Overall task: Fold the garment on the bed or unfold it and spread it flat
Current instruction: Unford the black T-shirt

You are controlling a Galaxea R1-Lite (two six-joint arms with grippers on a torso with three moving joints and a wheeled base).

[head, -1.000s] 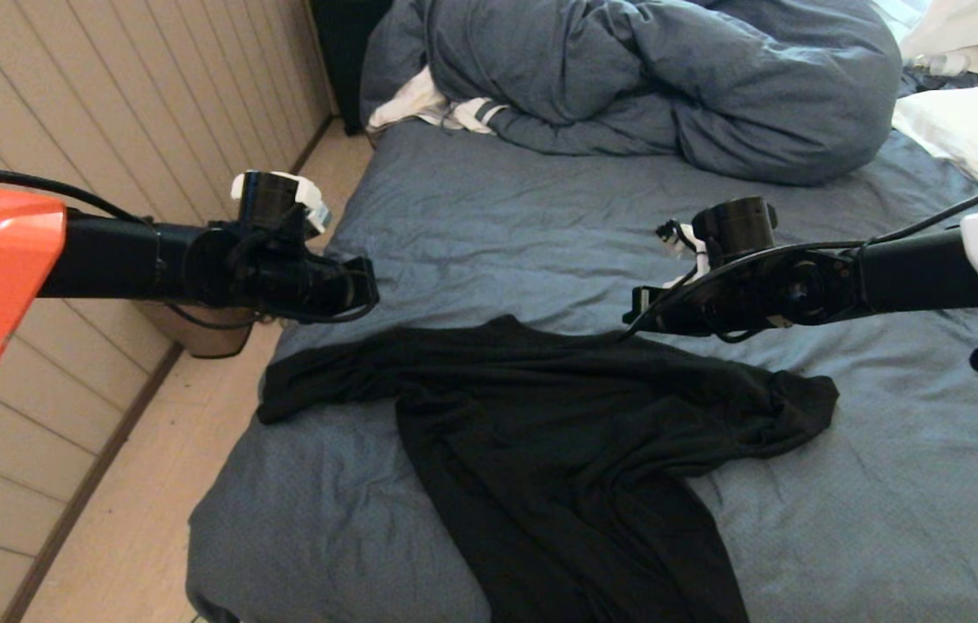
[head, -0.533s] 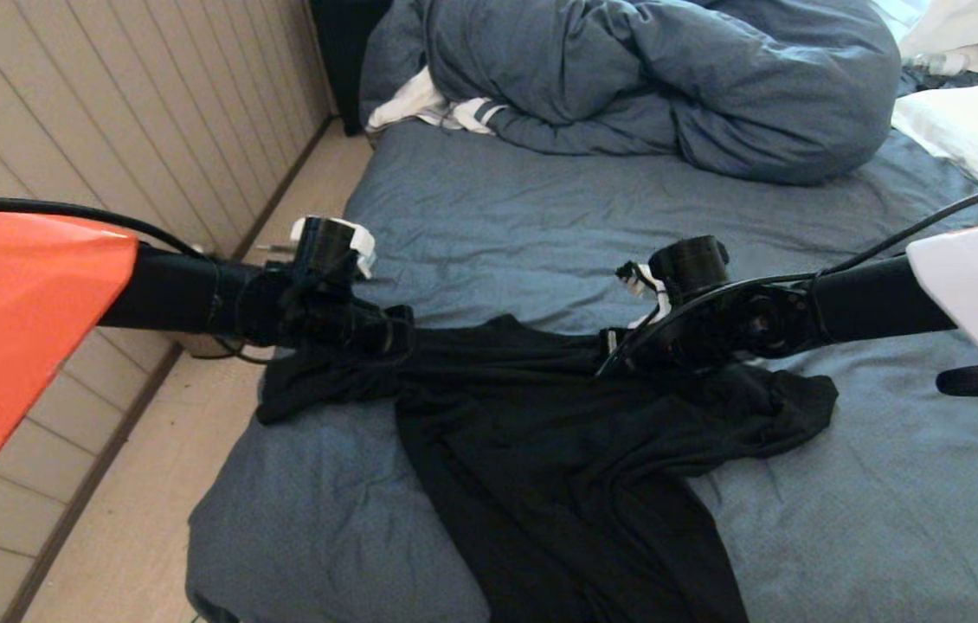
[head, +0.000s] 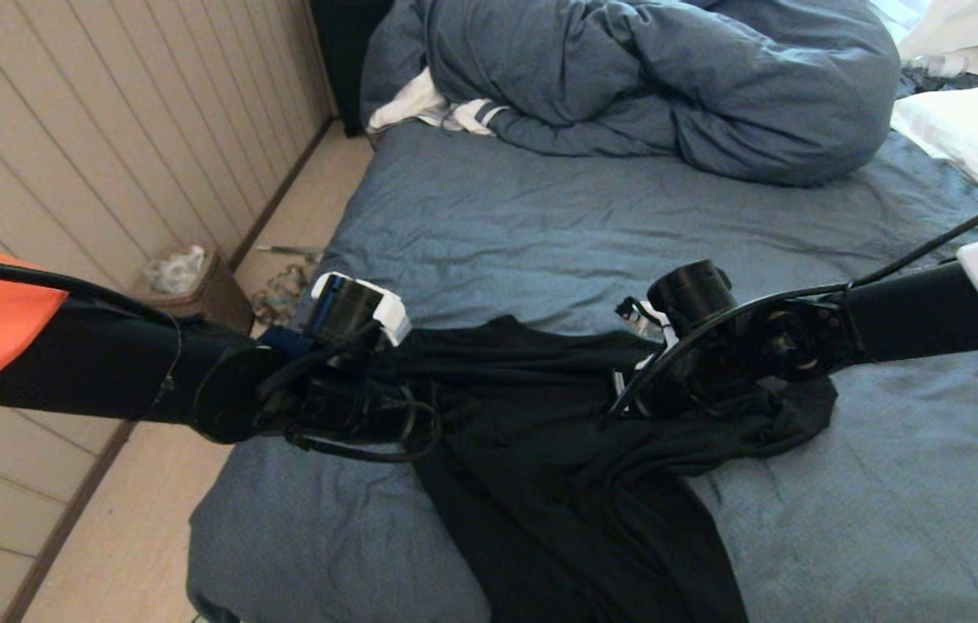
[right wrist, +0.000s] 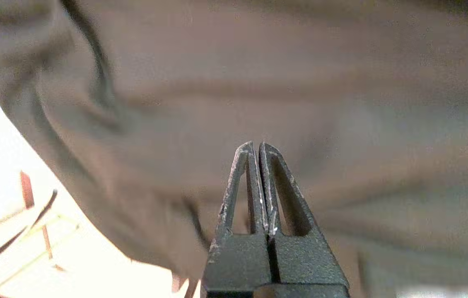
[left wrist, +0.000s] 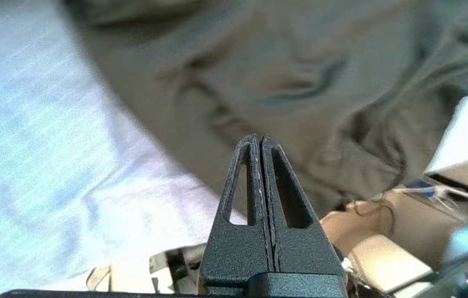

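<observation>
My left hand [left wrist: 259, 138] clenched empty over the garment [head: 558, 467], my right hand [right wrist: 257, 145] clenched empty above its other shoulder, garment rumpled at six o'clock on the bed [head: 541, 216], duvet [head: 645, 78] at twelve

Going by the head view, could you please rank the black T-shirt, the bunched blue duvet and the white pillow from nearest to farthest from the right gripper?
From the right gripper:
1. Black T-shirt, directly beneath it.
2. Blue duvet, bunched across the far end.
3. White pillow, on the bed's far right edge.
</observation>
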